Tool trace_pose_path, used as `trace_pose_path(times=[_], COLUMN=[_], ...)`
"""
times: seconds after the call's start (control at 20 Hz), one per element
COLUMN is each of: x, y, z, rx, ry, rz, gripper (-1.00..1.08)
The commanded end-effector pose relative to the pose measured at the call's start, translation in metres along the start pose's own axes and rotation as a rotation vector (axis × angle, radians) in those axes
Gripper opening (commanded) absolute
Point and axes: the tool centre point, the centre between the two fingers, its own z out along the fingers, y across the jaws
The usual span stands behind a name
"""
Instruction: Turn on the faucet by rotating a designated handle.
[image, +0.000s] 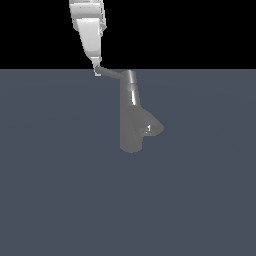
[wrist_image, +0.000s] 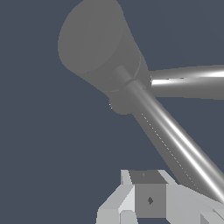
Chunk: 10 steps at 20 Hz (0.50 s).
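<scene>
Plain slate-grey desk (image: 55, 200), black backdrop. Faucet (image: 131, 125) seen mid-desk, upright, rigid shiny metal, judged slippery. Handle (image: 114, 75) projects from top cap toward 10 o'clock; far tip best pushed for leverage. Claw (image: 97, 70) placed at tip; open or closed cannot be told.

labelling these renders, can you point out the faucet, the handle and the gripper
faucet (image: 131, 127), exterior view, middle of its tall body
handle (image: 113, 74), exterior view, midway along the thin rod
gripper (image: 97, 70), exterior view, fingertips at the rod's outer end
</scene>
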Motion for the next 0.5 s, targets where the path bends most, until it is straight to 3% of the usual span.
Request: trace_pose_path(times=[0.0,0.45], x=[-0.005,0.016], y=[0.007,0.022], z=[0.001,-0.007], rx=[-0.010,-0.003], ry=[-0.001,-0.001], rz=[-0.008,-0.007], gripper=[-1.00,-1.00])
